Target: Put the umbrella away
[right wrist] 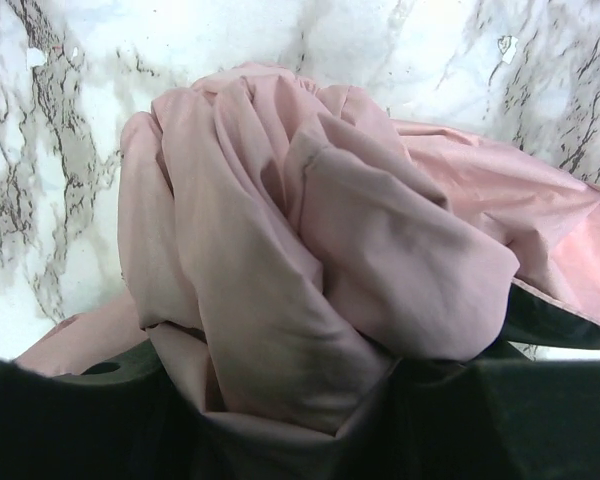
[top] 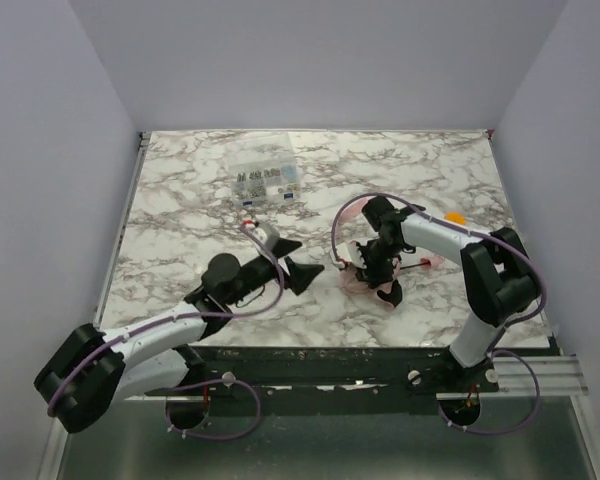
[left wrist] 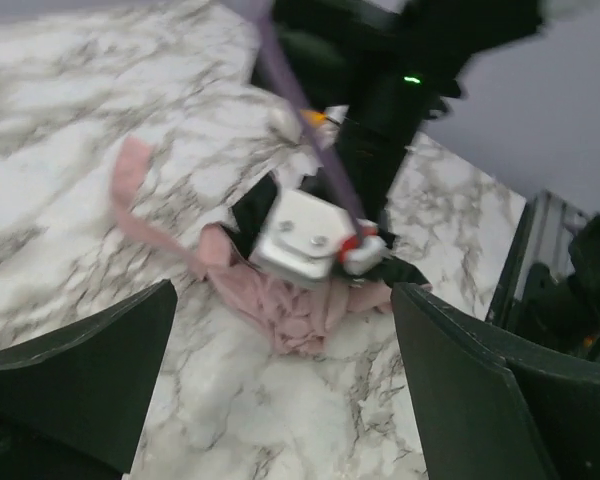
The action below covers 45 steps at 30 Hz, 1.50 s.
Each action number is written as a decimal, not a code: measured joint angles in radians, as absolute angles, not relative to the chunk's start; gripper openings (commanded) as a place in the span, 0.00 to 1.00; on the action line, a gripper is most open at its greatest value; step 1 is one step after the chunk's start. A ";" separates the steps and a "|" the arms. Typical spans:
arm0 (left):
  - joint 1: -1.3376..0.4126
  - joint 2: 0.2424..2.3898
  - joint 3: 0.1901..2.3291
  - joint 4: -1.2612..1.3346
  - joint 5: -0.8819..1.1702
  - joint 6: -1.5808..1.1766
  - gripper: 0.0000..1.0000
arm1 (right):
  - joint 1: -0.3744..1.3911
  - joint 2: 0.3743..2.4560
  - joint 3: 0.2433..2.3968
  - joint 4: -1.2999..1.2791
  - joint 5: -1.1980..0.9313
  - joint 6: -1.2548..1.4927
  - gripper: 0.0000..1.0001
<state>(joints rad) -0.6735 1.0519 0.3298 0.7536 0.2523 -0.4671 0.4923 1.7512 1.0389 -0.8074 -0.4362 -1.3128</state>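
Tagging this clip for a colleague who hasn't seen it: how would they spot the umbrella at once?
On the marble table, look right of centre, at the right gripper. The umbrella is the crumpled pale pink fabric bundle in its grip, unlike the clear box further back and the small orange object to the right.

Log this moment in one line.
left gripper: open, empty | right gripper: shut on umbrella | umbrella: bunched, on table

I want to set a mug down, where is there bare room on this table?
Bare marble lies left of the compartment box, and along the far edge behind the orange object. Crowded: the centre, where left pincer and right pincer flank the umbrella.
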 measured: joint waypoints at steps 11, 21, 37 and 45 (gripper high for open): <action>-1.212 1.347 0.294 0.904 0.003 0.294 0.94 | 0.491 1.802 1.103 -0.875 -0.443 -1.292 0.36; -1.246 1.738 0.483 1.141 -0.260 0.607 0.93 | 0.491 1.801 1.103 -0.875 -0.443 -1.292 0.37; -1.174 1.885 0.566 1.093 -0.229 0.531 0.44 | 0.489 1.795 1.097 -0.871 -0.452 -1.292 0.50; -1.105 1.879 0.601 0.981 -0.064 0.398 0.10 | 0.451 1.726 1.025 -0.816 -0.500 -1.310 0.62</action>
<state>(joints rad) -1.1049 1.8793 0.6014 0.9810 -0.0639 0.3985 0.4515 1.7256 1.0252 -0.8158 -0.4999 -1.3098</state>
